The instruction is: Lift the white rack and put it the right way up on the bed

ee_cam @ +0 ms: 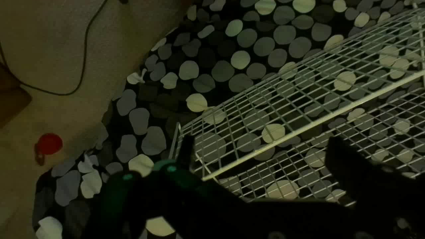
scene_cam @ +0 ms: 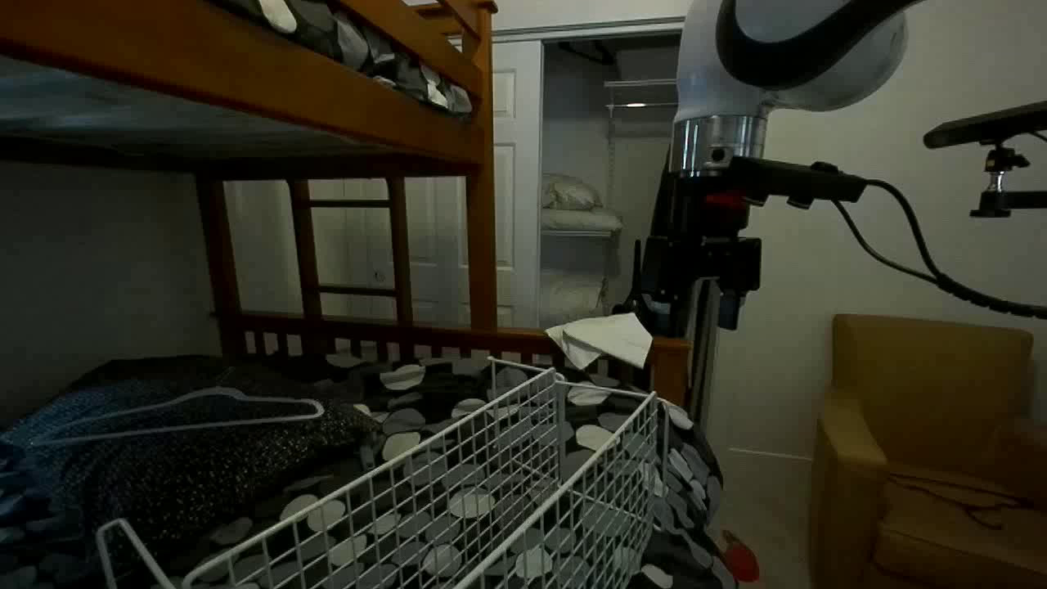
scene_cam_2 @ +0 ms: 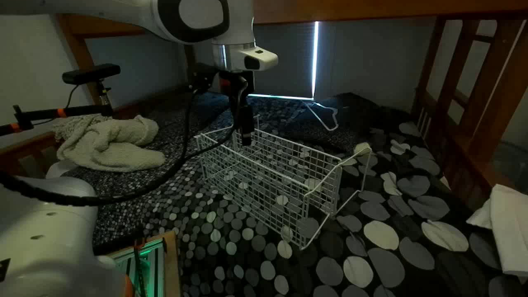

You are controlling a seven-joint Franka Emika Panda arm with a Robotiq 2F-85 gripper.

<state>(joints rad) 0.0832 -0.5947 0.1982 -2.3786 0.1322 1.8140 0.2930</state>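
In an ext. view, rack (scene_cam: pixel 483 458) on bed (scene_cam: pixel 691 491), near/ctr. Gripper (ee_cam: pixel 260 142): jaws apart, nothing held. Risks: off-ctr pinch prob. tips rack on lift; mesh cd. snag gripper; soft bed → wobble. Count: 1 rack, 1 bed, 1 gripper, 1 hanger (scene_cam: pixel 221 393) left, 1 armchair (scene_cam: pixel 924 425) right.

A tan armchair (scene_cam: pixel 924 368) stands near a pale wall (scene_cam: pixel 777 368) and beige carpet (scene_cam: pixel 769 507), all dimly lit. Beside a white panelled door (scene_cam: pixel 517 204), an open closet (scene_cam: pixel 572 123) has shelves (scene_cam: pixel 577 234) bearing soft pale bundles (scene_cam: pixel 571 195). Bright strips of light (scene_cam_2: pixel 315 57) edge a dark panel (scene_cam_2: pixel 284 57).
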